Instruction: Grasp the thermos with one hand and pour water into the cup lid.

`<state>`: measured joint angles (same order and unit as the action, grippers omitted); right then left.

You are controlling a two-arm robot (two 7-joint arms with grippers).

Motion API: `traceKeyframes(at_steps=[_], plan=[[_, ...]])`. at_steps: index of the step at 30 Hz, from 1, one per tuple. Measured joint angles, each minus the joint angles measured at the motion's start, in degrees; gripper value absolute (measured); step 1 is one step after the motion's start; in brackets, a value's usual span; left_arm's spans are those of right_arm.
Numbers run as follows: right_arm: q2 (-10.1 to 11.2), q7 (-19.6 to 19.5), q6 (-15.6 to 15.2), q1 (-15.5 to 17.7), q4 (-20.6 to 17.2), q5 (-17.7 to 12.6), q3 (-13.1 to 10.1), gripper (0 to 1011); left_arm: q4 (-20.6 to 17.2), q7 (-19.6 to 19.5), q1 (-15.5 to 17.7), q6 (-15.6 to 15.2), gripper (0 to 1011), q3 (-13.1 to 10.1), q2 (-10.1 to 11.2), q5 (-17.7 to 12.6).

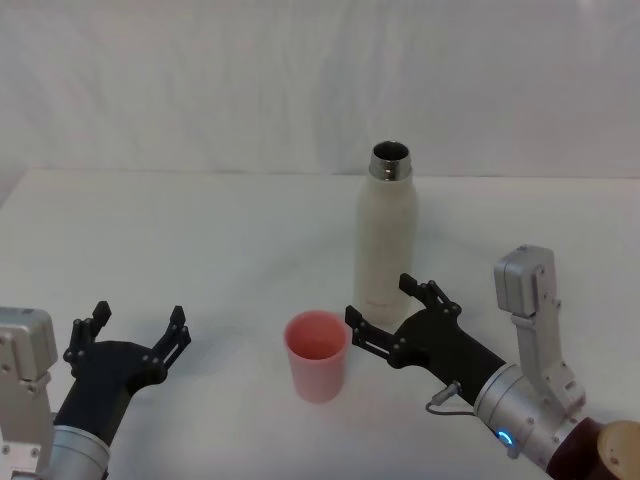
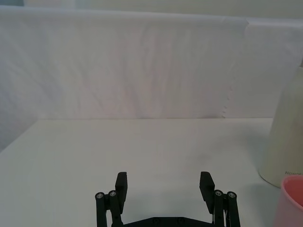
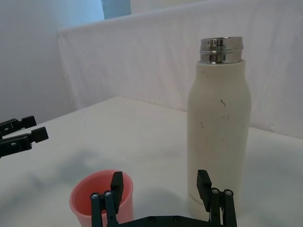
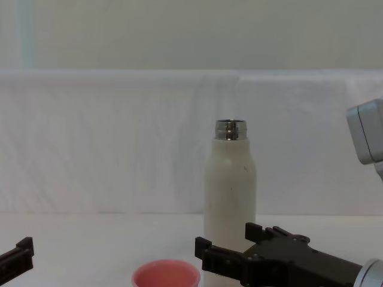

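Looking like a robot test bench in a lab, not a home or kitchen: plain white table (image 1: 200, 230) lying bare under white cloth, a white fabric backdrop (image 4: 119, 137) hanging wrinkled behind it, a pale wall (image 4: 179, 30) rising above. Showing no furniture, appliances or household clutter anywhere around.

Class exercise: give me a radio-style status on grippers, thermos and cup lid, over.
Right gripper open, at the thermos base, not gripping. Left gripper open, idle at the near left. Thermos upright, uncapped; cup lid upright, near its base. Nothing in the way.
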<state>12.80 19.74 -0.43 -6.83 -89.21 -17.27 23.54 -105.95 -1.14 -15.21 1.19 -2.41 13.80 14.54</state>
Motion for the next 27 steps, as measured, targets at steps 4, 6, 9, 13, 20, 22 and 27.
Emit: traceKeyframes(at_steps=[4,6,9,13,20,22,27], plan=[[0.02,0.01,0.01,0.03,0.0,0.0,-0.02,1003,0.0,0.0,0.0,0.0,1001,0.0,0.0,0.0],[0.03,0.01,0.01,0.05,-0.01,0.0,-0.03,1003,0.0,0.0,0.0,0.0,1001,0.0,0.0,0.0],[0.05,0.01,0.01,0.07,-0.05,0.0,-0.05,1003,0.0,0.0,0.0,0.0,1001,0.0,0.0,0.0],[0.07,0.01,0.0,0.09,-0.12,0.01,-0.07,1003,0.0,0.0,0.0,0.0,1001,0.0,0.0,0.0],[0.1,0.01,0.0,0.13,-0.17,0.02,-0.11,1003,0.0,0.0,0.0,0.0,1001,0.0,0.0,0.0],[0.1,0.01,0.0,0.14,-0.19,0.03,-0.13,1003,0.0,0.0,0.0,0.0,1001,0.0,0.0,0.0],[0.12,0.01,-0.02,0.16,-0.21,0.03,-0.14,1003,0.0,0.0,0.0,0.0,1001,0.0,0.0,0.0]])
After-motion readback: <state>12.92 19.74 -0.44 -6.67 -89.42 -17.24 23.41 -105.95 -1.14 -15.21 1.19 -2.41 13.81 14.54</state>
